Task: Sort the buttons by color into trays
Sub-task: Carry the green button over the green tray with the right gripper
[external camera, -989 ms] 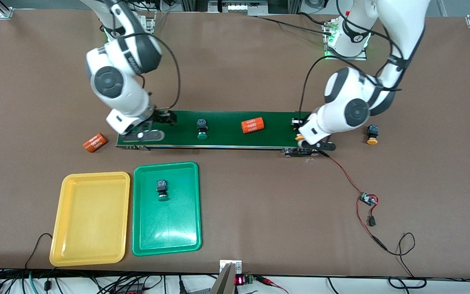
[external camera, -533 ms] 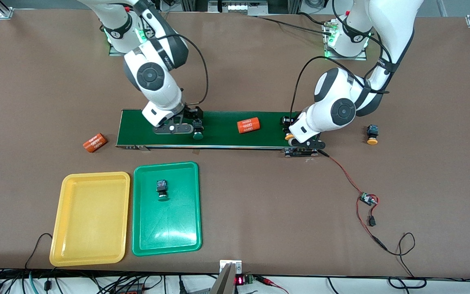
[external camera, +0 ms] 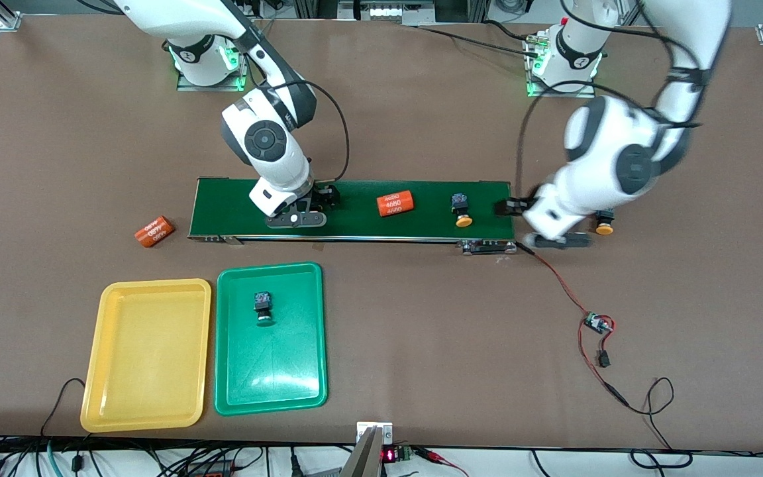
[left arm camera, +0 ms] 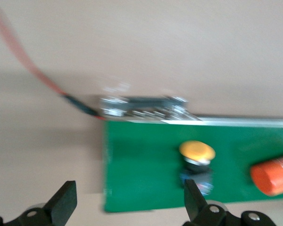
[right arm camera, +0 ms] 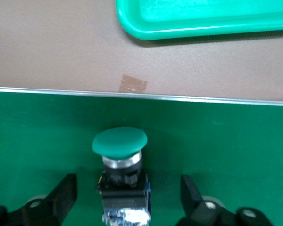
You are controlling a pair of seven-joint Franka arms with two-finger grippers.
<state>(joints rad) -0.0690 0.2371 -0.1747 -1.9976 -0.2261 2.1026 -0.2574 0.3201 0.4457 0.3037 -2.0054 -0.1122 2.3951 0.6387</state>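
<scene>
Right gripper point(right arm camera: 127, 197): spread wide, straddling green-capped button point(right arm camera: 120, 160) on conveyor belt point(external camera: 355, 228); cap points toward green tray point(external camera: 269, 338).
Left gripper point(left arm camera: 127, 202): wide apart, empty, over belt's end.
Yellow-capped button point(external camera: 461, 211): lying on belt, cap toward camera.

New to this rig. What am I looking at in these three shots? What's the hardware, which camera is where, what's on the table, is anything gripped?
Two white-and-grey robot arms work at a brown table. One camera looks down from across it; the others ride on the wrists.

On the dark-green conveyor belt lie an orange cylinder, a yellow-capped button and a green-capped button.

The right end effector is open, straddling that green-capped button without clamping it.

The left end effector is open and empty over the belt's end, close to a second yellow-capped button on the table.

The green tray holds one button; the yellow tray holds none.
</scene>
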